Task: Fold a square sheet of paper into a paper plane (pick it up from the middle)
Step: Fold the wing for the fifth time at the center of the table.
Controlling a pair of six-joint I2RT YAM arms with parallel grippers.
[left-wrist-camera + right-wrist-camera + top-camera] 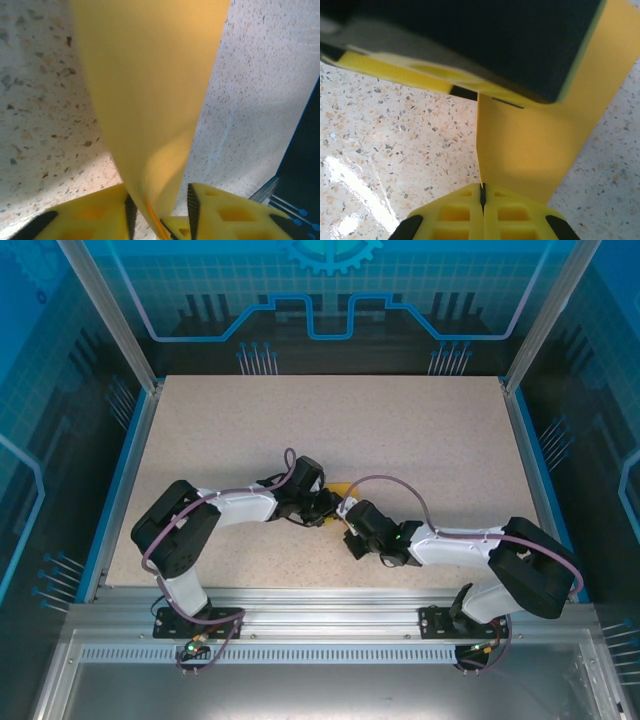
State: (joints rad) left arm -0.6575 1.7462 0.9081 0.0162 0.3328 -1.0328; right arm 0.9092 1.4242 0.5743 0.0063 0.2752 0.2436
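Right hand is pinched flat on the near edge of the paper, lower centre of the right wrist view, jaws shut with the sheet caught between. Left hand is narrow-open, pads either side of the folded paper at the bottom centre of the left wrist view. There's a gap by the right pad, so no real clamp as far as I can tell.

In the top view the paper sits mid-frame, a sliver between the two hands. Can't tell if it touches the tabletop.

Step, my read: right holds while left frees itself to regrip or press a crease. To do it well, right pinch firm and level, left drawn straight back along the fold, no sideways tug. Thin paper will likely flop or twist.

Room: hands nearly touching, little clearance between them. Bare tabletop all round, blue rails well apart, upper half of the frame free.
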